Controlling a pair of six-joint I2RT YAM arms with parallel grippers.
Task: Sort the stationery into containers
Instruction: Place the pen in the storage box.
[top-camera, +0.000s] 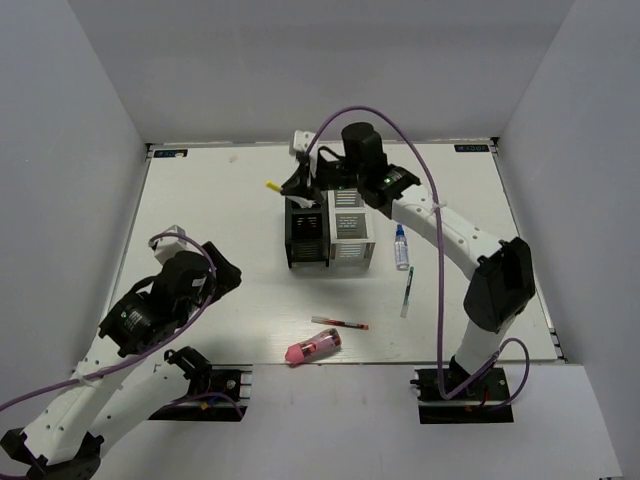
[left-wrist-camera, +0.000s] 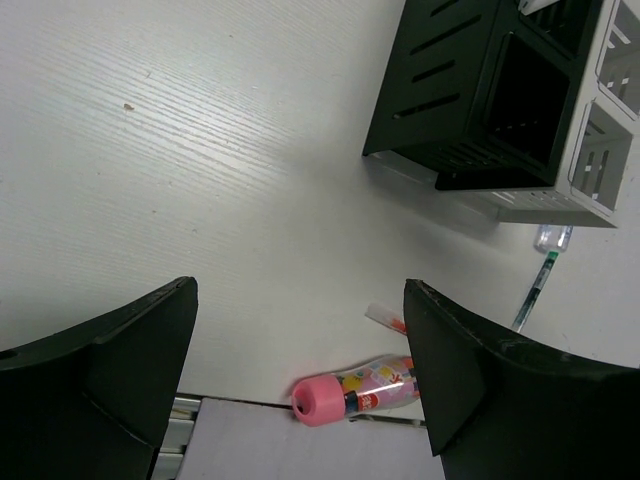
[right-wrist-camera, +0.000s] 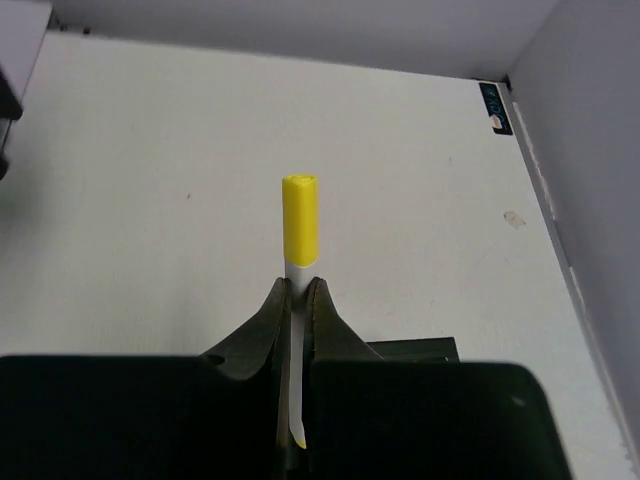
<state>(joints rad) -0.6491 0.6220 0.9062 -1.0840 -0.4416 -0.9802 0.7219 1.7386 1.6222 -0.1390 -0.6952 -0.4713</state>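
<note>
Top external: white table (top-camera: 220, 290), grey walls (top-camera: 330, 60); right pincer (right-wrist-camera: 298, 290) grips yellow-tipped stick (right-wrist-camera: 300, 215), perhaps above black box (top-camera: 305, 235); left pincer (left-wrist-camera: 300, 300) spread.

Yellow-tipped white stick (right-wrist-camera: 300, 215): lower shaft hidden between right tool (right-wrist-camera: 298, 290) fingers.
Red pen (left-wrist-camera: 385, 317): mostly behind left tool (left-wrist-camera: 300, 290).
Clear bottle (left-wrist-camera: 553, 238): largely behind white organiser box (left-wrist-camera: 600, 150), itself cut by the frame edge.

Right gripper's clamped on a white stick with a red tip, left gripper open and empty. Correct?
Not quite: the tip is yellow, not red. The right wrist view shows the right gripper clamped on the white stick with a yellow tip. The left gripper is open and empty, as you said.
</note>
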